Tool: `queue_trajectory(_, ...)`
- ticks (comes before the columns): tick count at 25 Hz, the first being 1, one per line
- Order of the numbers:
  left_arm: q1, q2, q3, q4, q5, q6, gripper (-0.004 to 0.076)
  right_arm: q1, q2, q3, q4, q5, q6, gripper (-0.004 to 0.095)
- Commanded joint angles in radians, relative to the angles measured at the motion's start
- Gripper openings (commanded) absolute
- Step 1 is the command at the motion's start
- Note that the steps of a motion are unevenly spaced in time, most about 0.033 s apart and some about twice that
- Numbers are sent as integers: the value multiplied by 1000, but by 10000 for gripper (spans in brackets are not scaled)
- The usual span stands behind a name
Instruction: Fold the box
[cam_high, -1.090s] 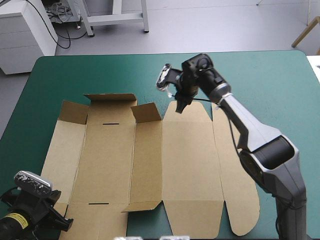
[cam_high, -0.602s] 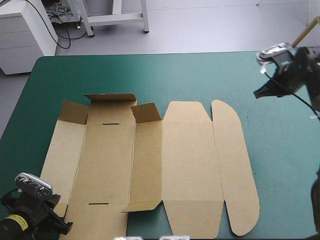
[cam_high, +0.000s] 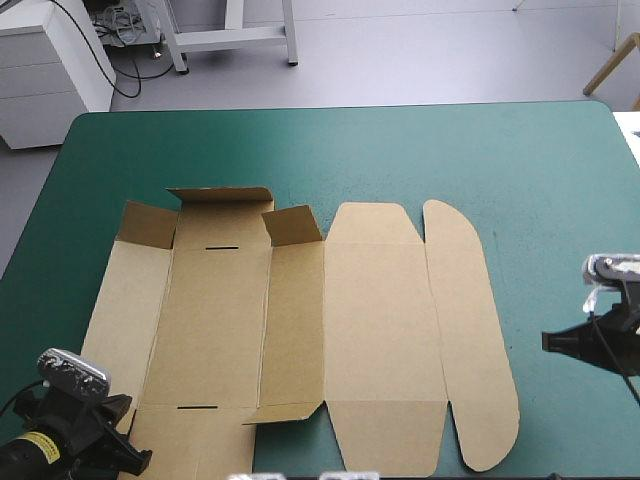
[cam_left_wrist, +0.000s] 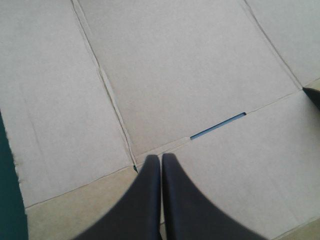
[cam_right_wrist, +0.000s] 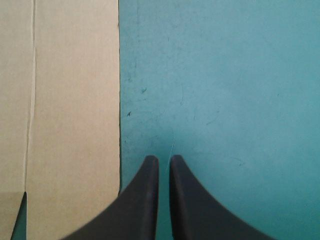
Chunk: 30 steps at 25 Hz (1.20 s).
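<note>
**A:** One brown box (cam_high: 300, 320). Where does it lie?
**B:** Spread flat on the teal-green surface (cam_high: 400, 150), small flaps (cam_high: 292, 225) raised at its far left.
**A:** And the hands?
**B:** Left hand (cam_left_wrist: 160, 159), pressed together, over its near left corner. Right hand (cam_right_wrist: 163, 159), likewise together, over bare surface by its right edge.

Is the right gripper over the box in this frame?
No, the right gripper points at the bare teal-green cover, just beside the edge of the box.

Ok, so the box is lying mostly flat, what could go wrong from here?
The box lies mostly flat on the table, so the right gripper, shut and beside its edge, might shove the sheet rather than get under it. The left gripper, shut over the near-left corner, could crease or drag the board if it presses down.
</note>
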Motion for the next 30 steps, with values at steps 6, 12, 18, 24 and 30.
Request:
queue_trajectory(6,-1,56,-96,-27,-45,-35,-10,-7,-241,291,96,-167,-9,62)
queue_trajectory(12,-1,85,-110,-68,-59,-39,-10,-7,-272,318,119,-199,-26,62)
queue_trajectory(18,-1,119,-110,-137,-95,-66,-10,-7,-272,318,125,-199,-26,62)
queue_trajectory(24,-1,186,-110,-173,-125,-65,-10,-7,-272,318,129,-198,-26,62)
queue_trajectory(30,-1,302,-184,-86,-201,-95,-10,6,-274,318,129,-198,-26,62)
